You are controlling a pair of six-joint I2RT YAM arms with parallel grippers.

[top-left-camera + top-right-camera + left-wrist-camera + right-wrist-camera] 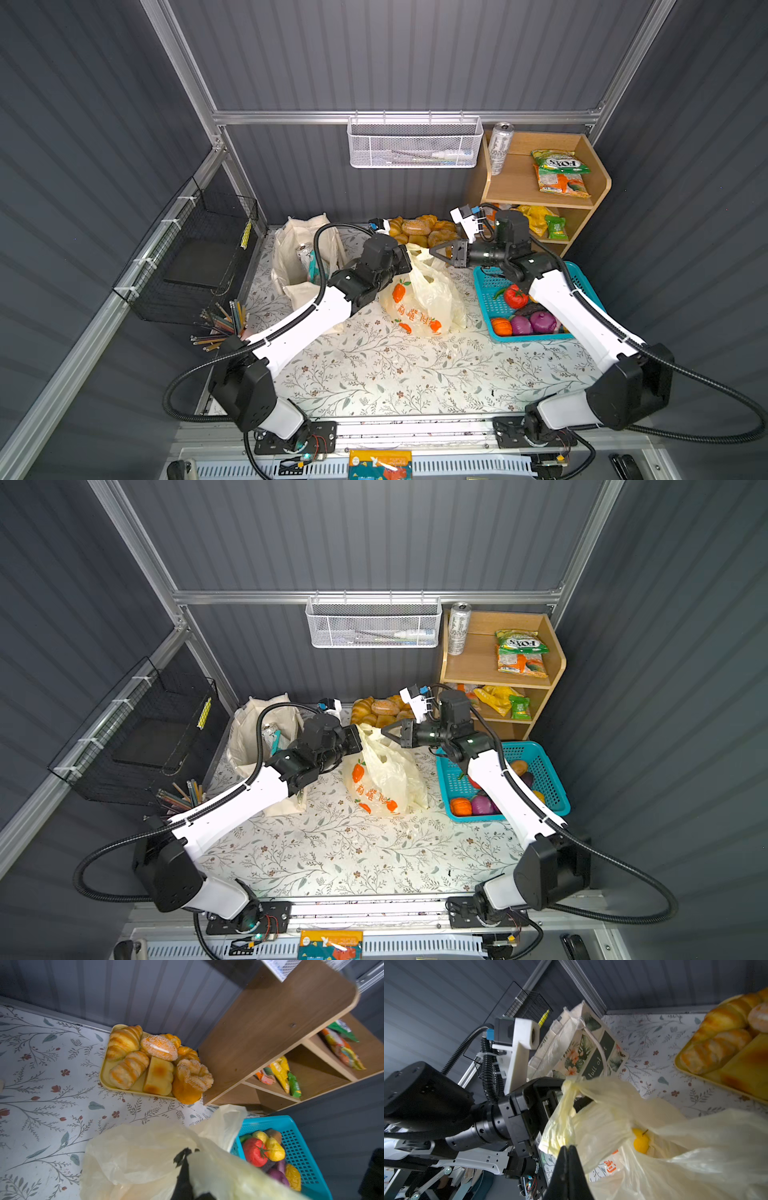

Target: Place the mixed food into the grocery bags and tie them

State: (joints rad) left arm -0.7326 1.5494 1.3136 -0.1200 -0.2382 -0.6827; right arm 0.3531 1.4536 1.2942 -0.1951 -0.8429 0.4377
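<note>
Floral table (374, 374): plastic bag (424, 299) sits mid-table, mouth up. Wooden shelf (519, 183) is behind the bag on the right arm's side, with a white can (500, 147) and snack packets (561, 172) on it. Canvas tote (291, 249) is just beside the bag on the left arm's side. Teal basket (490, 303) is beside the bag on the right arm's side and holds toy fruit and veg (523, 316). Bread tray (104, 1076) is behind the bag. Left gripper (562, 1093) is clamped on a bunched bag handle. Right gripper (435, 250) has its fingers pressed together, pinching bag plastic at the tips, near the left one. Yellow pear (640, 1142) is inside the bag.
</note>
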